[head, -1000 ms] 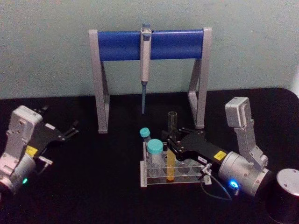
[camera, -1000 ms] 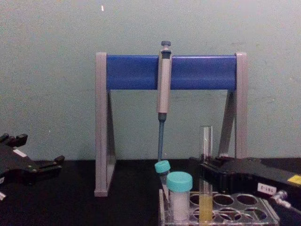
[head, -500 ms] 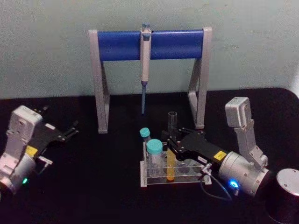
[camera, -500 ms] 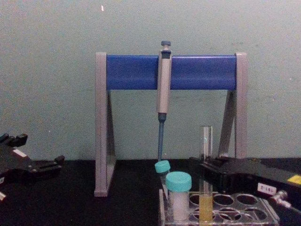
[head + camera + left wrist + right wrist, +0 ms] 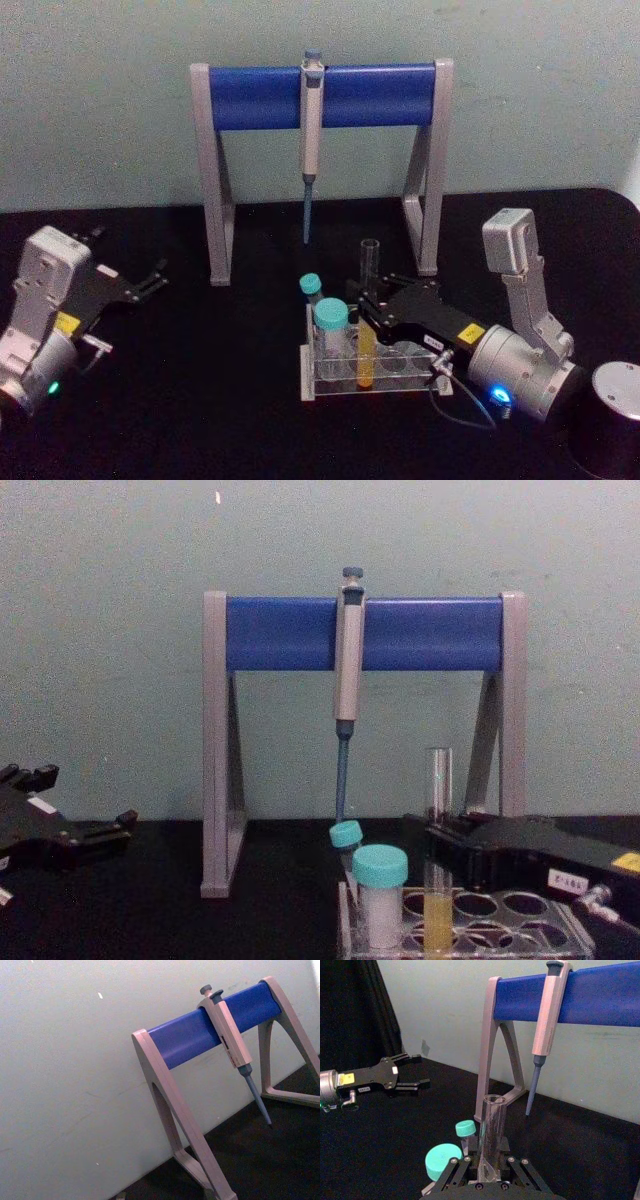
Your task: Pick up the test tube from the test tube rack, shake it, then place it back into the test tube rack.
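Note:
The test tube [image 5: 368, 330], clear glass with yellow-orange liquid at the bottom, stands upright in the low clear test tube rack [image 5: 400, 385]. My right gripper [image 5: 366, 300] reaches in from the right and is shut on the test tube at mid-height, above the rack. In the right wrist view the test tube [image 5: 491, 1130] rises from between the fingers of the right gripper [image 5: 489, 1174]. In the chest view the test tube [image 5: 437, 780] stands in the rack [image 5: 520, 932]. My left gripper [image 5: 155, 280] rests open at the far left of the table, holding nothing.
A tall grey stand with a blue crossbar [image 5: 250, 95] stands behind the rack, with a grey-blue pipette [image 5: 310, 130] hanging from it. Two teal-capped vials [image 5: 331, 322] sit in the rack's left end. A dark cylinder [image 5: 610, 425] stands at the front right.

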Tool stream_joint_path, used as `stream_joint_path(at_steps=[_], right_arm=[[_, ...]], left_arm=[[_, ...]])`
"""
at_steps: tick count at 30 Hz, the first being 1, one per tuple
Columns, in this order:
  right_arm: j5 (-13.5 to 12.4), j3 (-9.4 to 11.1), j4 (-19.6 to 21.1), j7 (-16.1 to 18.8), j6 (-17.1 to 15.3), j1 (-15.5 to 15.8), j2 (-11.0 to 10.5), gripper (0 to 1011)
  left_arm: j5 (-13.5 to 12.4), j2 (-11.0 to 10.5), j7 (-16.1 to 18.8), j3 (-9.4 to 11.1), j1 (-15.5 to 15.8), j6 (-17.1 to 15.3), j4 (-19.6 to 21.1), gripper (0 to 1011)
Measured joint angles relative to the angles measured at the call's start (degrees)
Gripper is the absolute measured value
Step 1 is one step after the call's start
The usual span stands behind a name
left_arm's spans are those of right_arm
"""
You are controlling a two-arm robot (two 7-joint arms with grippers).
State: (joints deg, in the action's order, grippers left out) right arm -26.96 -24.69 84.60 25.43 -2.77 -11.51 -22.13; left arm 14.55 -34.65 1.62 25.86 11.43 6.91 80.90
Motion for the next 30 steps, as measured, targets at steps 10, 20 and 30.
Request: stream_joint_path(at_steps=[10,20,30], right_arm=[[0.85,-0.80,0.76,0.60,0.41,-0.08,-0.20,235],[1.98,-0.93,4.64,0.40,0.70,0.83,-1.27,235],[2.40,0.14,10.32,-0.35,0.50,1.46,-2.56,235]], left_arm=[[0.00,0.00,0.00,0.00,0.00,0.00,0.00,1001],[0.00,0.00,0.00,0.00,0.00,0.00,0.00,1001],[0.00,0.00,0.00,0.00,0.00,0.00,0.00,1001]])
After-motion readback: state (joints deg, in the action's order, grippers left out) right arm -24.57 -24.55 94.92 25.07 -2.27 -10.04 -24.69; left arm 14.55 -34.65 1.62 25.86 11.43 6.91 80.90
